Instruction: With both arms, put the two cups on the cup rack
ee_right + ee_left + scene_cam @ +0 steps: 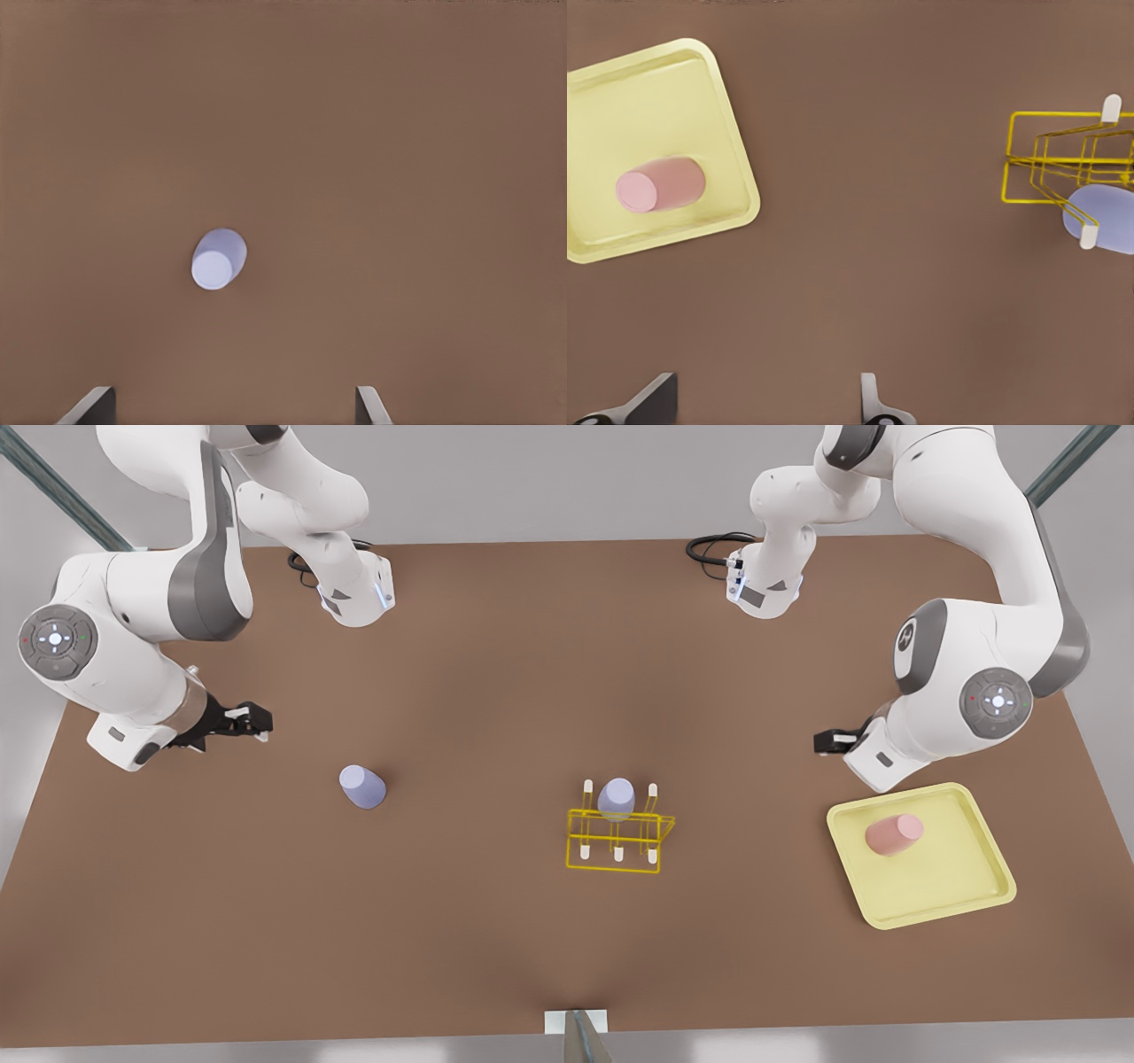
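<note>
Left end effector (831,741), black two-finger, on arm at front view's right: fingers (870,396) spread wide, nothing between them, poised above bare brown table (496,691). Pale pink tapered handleless cup (895,834) standing in pale yellow square tray (974,886), near this end effector, just toward front view's lower right of it. In left wrist view same pink cup (659,184) well ahead of fingertips, off to one side; tray wall (735,150) tilted relative to frame.

Right end effector (251,721), black two-finger, on arm at front view's left: fingers (89,407) parted wide, empty, held above table. Pale lavender tapered cup (362,786) standing on table, near this end effector, toward front view's right and lower. In right wrist view the cup (218,258) ahead of fingertips, roughly centred between them, apart from both.

Bright-yellow thin-wire cup rack w/ white-tipped pegs (620,837) about midway between the two end effectors, well apart from each. Second lavender cup (616,798) seated on rack's middle rear peg. Left wrist view: rack (1063,164) far ahead w/ that cup (1104,218) at its edge.
</note>
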Robot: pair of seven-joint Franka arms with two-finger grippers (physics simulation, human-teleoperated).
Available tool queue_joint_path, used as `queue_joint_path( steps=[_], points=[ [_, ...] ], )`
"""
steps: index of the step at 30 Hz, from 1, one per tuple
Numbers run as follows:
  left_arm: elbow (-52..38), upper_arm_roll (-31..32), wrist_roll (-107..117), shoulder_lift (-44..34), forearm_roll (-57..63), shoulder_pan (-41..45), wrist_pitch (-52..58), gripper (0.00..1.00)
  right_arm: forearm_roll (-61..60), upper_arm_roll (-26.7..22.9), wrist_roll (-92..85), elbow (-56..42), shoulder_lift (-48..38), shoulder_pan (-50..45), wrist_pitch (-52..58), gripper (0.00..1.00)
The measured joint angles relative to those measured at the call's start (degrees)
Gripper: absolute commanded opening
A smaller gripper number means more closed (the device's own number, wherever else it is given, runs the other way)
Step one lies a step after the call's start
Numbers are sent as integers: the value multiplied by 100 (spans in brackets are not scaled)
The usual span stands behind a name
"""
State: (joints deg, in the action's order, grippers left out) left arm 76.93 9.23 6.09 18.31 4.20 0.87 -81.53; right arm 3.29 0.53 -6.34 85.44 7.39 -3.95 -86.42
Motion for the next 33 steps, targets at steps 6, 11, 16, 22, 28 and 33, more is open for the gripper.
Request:
queue_joint_path(
  steps=[6, 11, 16, 22, 28, 33],
  points=[
    [43, -816, 11, 978, -118, -377, -623, 100, 195, 34, -70, -24, 943, -423, -464, 99],
    [212, -1221, -182, 1914, -215, -963, -1905, 100, 326, 39, 164, 709, 1318, -759, -1429, 100],
    [431, -1256, -446, 2023, -305, -1059, -2690, 100, 141, 27, 405, 2638, 608, -738, -2893, 100],
    [860, -1260, -856, 2172, -348, -1083, -3248, 100, 83, 26, 790, 3589, 413, -739, -4276, 100],
    [934, -1266, -1176, 2385, -348, -1119, -3552, 100, -100, 26, 1154, 3884, 523, -668, -4895, 100],
    [1203, -1266, -1364, 2408, -370, -1139, -3947, 100, -132, 25, 1357, 4099, 539, -538, -5109, 100]
  ],
)
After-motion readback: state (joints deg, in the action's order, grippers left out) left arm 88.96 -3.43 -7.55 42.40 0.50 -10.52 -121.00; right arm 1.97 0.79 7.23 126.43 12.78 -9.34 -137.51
